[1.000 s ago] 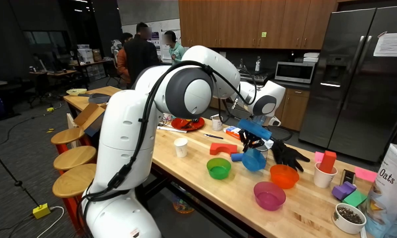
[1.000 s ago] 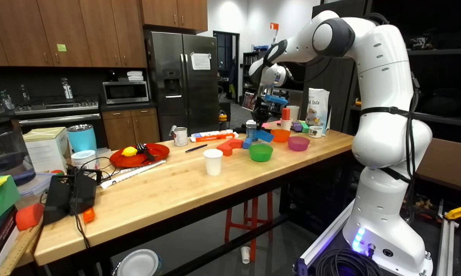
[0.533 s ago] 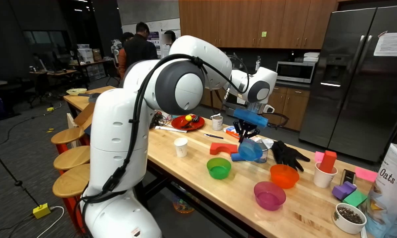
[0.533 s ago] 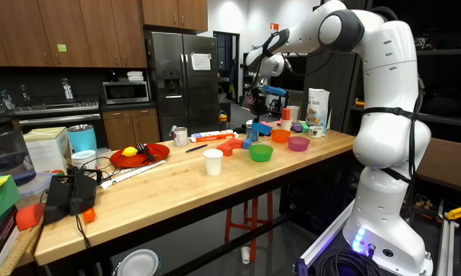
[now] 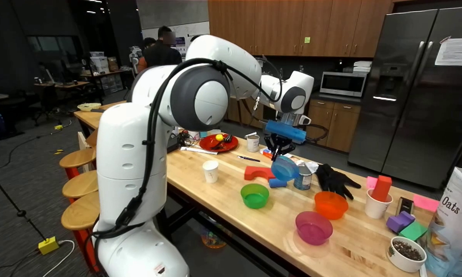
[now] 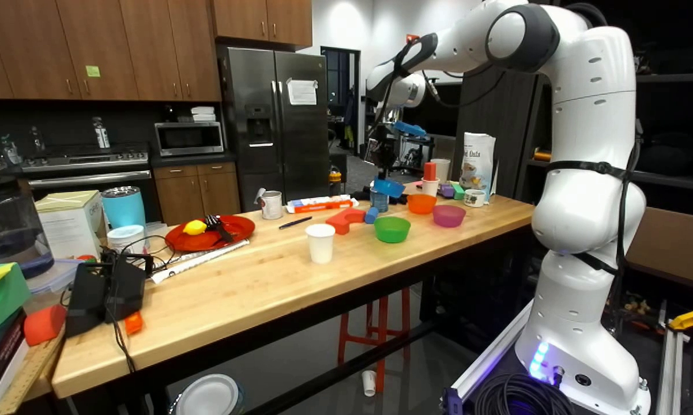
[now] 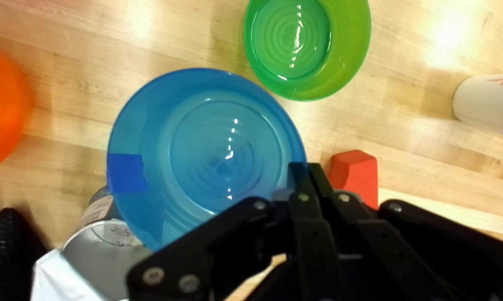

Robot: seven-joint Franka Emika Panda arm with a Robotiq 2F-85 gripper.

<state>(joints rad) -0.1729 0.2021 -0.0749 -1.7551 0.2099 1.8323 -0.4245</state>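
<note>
A blue translucent bowl [image 5: 285, 169] hangs tilted above the table, with my gripper [image 5: 275, 157] shut on its rim. In the wrist view the two fingertips pinch the right edge of the blue bowl [image 7: 222, 142], one of them seen through its wall. A darker blue patch [image 7: 127, 173] sits on the bowl's left side. Below and beside it are a green bowl [image 7: 347, 50], a red arch block [image 7: 360, 177] and an open tin can [image 7: 98, 213], partly covered by the bowl. A blue cylinder [image 5: 278, 182] lies by the red block.
An orange bowl [image 5: 331, 204], a magenta bowl [image 5: 313, 227] and a white paper cup [image 5: 210, 171] stand around on the table. A black glove [image 5: 333, 181] lies beyond the can. Farther off are a red plate [image 6: 240, 227], an oats bag [image 6: 477, 164] and another cup holding a red block [image 5: 381, 188].
My gripper has risen in both exterior views and shifted slightly left in the first, carrying the blue bowl up off the tabletop. The tin can and blue cylinder now show more. The bowl has stayed in my grip.
</note>
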